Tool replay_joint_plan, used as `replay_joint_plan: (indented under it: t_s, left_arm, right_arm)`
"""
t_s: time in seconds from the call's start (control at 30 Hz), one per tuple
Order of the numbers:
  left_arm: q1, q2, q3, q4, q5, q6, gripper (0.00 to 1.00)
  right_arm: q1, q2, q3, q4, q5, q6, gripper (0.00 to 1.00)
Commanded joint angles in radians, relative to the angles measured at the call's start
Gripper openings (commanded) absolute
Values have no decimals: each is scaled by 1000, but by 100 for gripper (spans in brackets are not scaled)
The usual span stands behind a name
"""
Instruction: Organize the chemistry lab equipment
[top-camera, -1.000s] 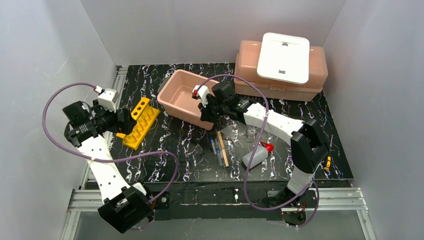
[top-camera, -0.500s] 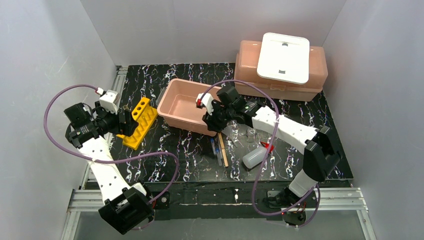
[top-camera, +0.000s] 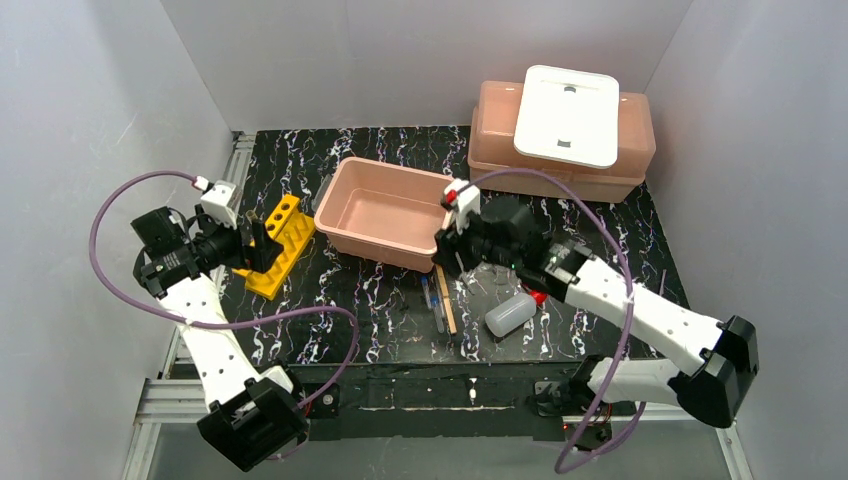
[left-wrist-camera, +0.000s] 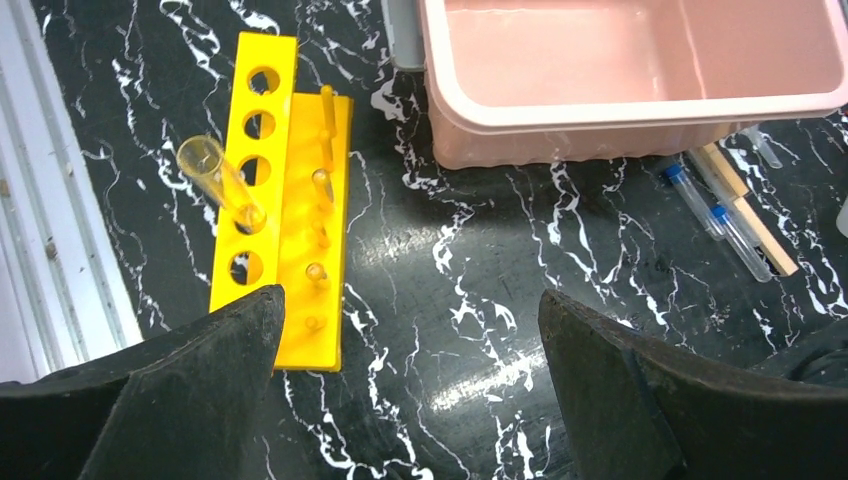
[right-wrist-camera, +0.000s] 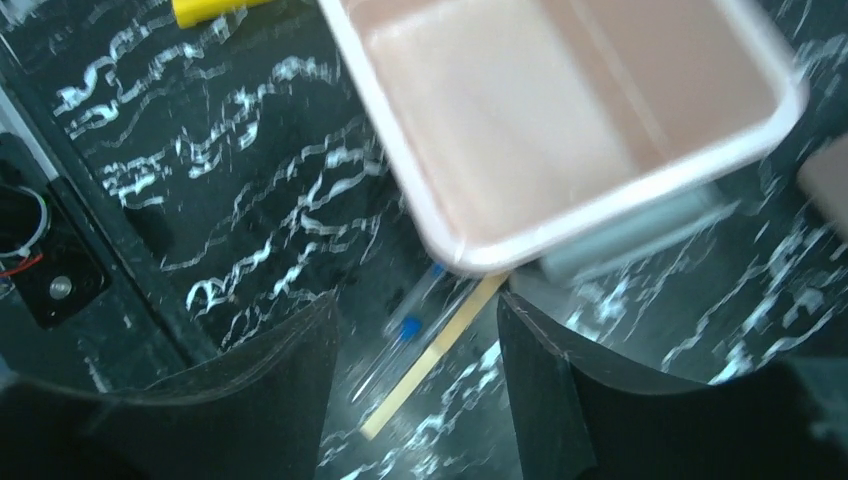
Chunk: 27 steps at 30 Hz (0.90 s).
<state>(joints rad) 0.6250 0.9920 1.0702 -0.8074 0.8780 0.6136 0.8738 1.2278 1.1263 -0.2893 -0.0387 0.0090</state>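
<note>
Grey walls box in a black, white-veined table (top-camera: 330, 290), seen from above. On its left side the left hand (top-camera: 256, 252) hovers at the near edge of the yellow holed test-tube rack (top-camera: 283, 240), jaws wide and empty. An open pink plastic tub (top-camera: 372, 240) sits mid-table. Behind it a lidded pink plastic tub (top-camera: 600, 175) carries a white rectangular lid (top-camera: 566, 115). The right hand (top-camera: 447, 262) hangs just off the open tub's near right corner, over the blue-tipped pipettes (top-camera: 433, 300) and the flat wooden stick (top-camera: 447, 305). A translucent white squeeze bottle with red nozzle (top-camera: 510, 315) lies on its side to their right.

From the left wrist, both fingers (left-wrist-camera: 190, 390) are well spread over bare table and grip nothing. The rack lies just ahead, with one clear glass tube (left-wrist-camera: 222, 182) leaning in a hole and the other holes vacant.

The right wrist's picture is blurred, yet its fingers (right-wrist-camera: 270, 400) stand apart with nothing between them, the pipettes and stick below.

I judge the step in hand to be gathering the loose pieces beside the tub. Next, the right hand would need to lower squarely over one thin item and close across its width without dragging its neighbour, since they lie side by side.
</note>
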Motion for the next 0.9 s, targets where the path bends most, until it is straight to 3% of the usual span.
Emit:
replay_joint_plan:
  t_s: [0.0,0.13,0.23,0.43,0.6,0.87]
  left_arm:
    - [-72,2,-8,40,40,-78,98]
    - [-220,23,10,117,-57,-151,98]
    - [-266,59,44,156,-76,-222,98]
    - [-283,70,58,176,-87,-244,98]
    - [-286,63,48,175,-101,-235,98]
    - [-286,47,53,163,-118,-210,98]
  right_arm:
    - [81,-42,-211,62,196,236,65]
    - [131,-16,-309,132,265,322,61]
    - [150,47,-321,168,329,338,60]
    - [156,164,-364,311,470,366,60]
    - [155,246,-396,433,569,390,53]
    - [157,344,-389,497,583,420,44]
